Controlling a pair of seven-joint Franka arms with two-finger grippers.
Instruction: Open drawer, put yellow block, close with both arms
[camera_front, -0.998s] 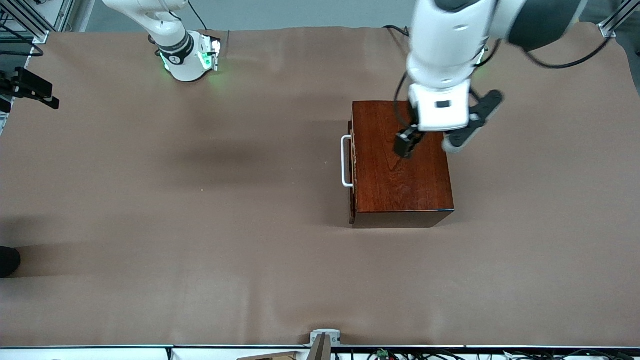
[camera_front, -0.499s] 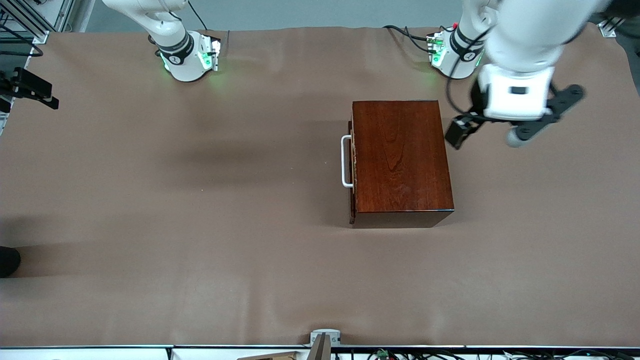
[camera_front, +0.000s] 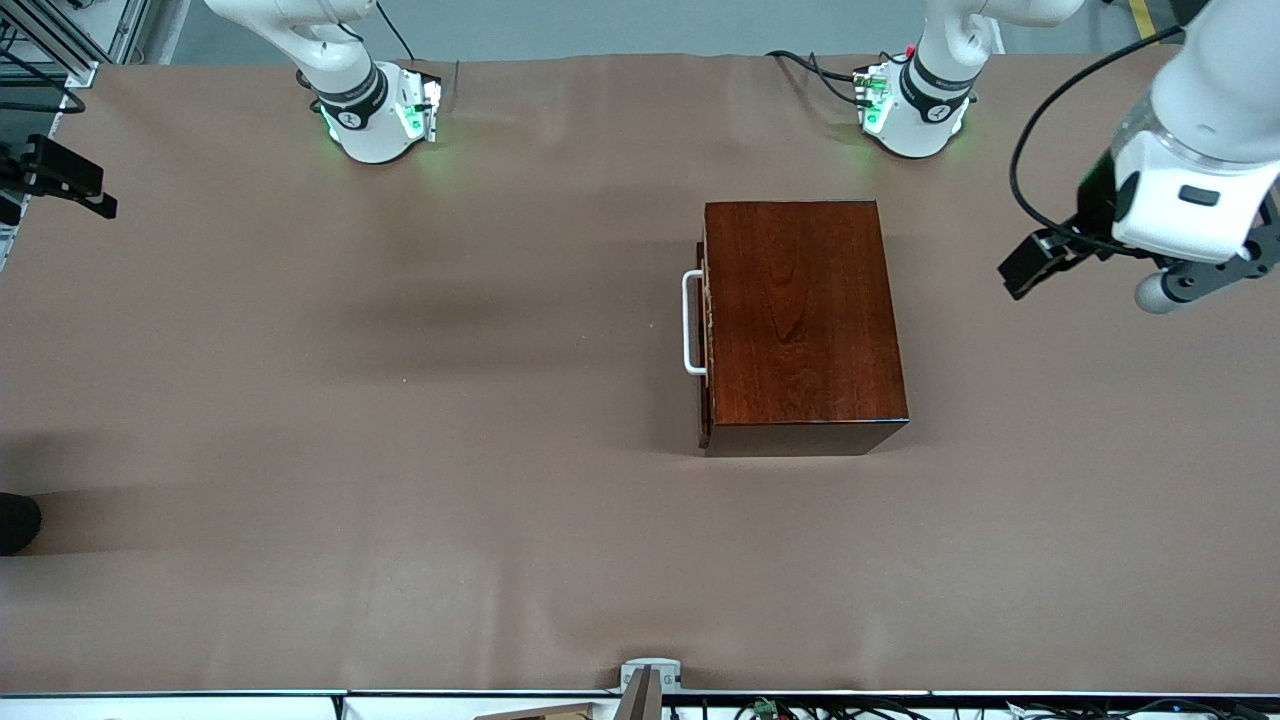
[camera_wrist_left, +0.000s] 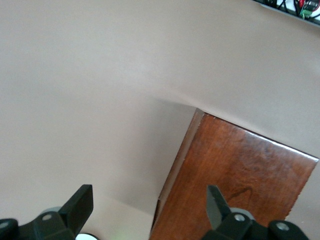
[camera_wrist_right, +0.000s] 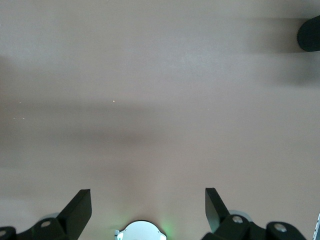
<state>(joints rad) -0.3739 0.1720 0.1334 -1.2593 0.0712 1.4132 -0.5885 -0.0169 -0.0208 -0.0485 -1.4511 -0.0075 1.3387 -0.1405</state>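
Front view: drawer (camera_front: 705, 322) shut in box (camera_front: 800, 315), centre-right of frame, white handle (camera_front: 690, 322) running top to bottom, facing right arm's end. Left gripper (camera_front: 1150, 285) at right edge, off the box; right gripper at left edge. Yellow block absent.

Left wrist view: fingers (camera_wrist_left: 80, 205) spread, empty; box corner lower right.

Right wrist view: right gripper (camera_wrist_right: 147, 210) spread over bare table (camera_wrist_right: 160, 100).

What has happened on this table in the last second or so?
The left gripper, open and empty, swung off the top of the wooden box toward the left arm's end of the table and now hangs over bare cloth beside it. The drawer stayed shut, its white handle untouched. The right gripper stayed open and waiting.
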